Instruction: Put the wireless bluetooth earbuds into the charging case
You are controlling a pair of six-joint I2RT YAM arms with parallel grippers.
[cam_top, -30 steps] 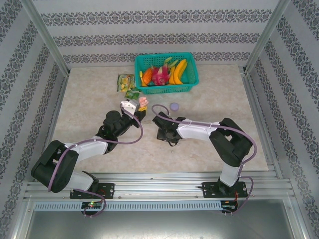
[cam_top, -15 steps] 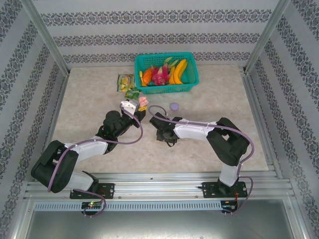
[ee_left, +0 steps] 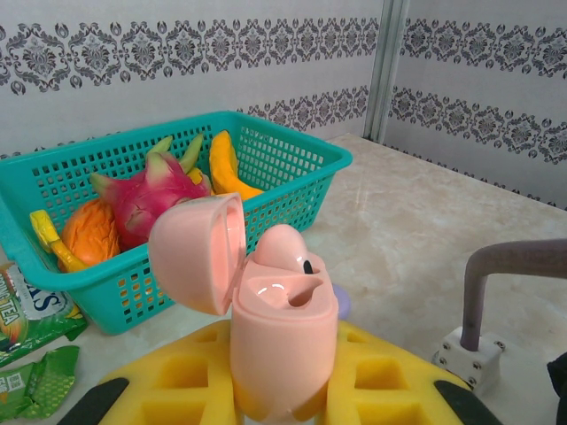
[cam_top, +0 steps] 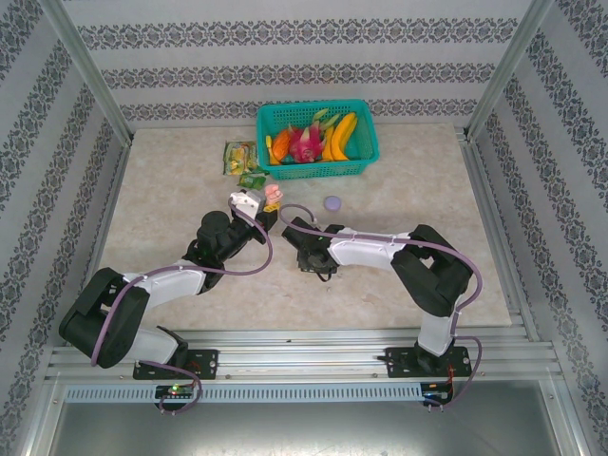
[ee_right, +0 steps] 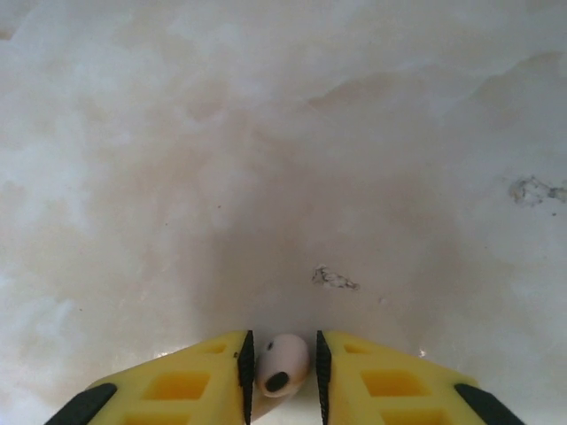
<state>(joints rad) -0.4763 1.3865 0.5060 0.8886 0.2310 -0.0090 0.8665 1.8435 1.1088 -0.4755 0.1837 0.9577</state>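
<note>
Closing around a loose earbud (ee_right: 280, 365) is what my right gripper (ee_right: 282, 345) is doing, its two yellow fingers (ee_right: 190, 385) on either side of the tiny pale pink bud, close over the pale table (ee_right: 266, 133); whether the bud is touching the surface I cannot tell. My left gripper (ee_left: 283, 394) is clamping the pink charging case (ee_left: 283, 341) upright between its pads, raised above the table just beside my right wrist. The lid (ee_left: 197, 255) is hanging open to the left on its hinge, and a seated earbud (ee_left: 282, 248) is sitting in one of the case's wells, its rounded top poking up. Beyond the case, a teal basket (ee_left: 292, 168) is holding a dragon fruit (ee_left: 146, 199) and other fruit. A purple disc (cam_top: 332, 202) is lying on the table between the basket and my right arm.
</note>
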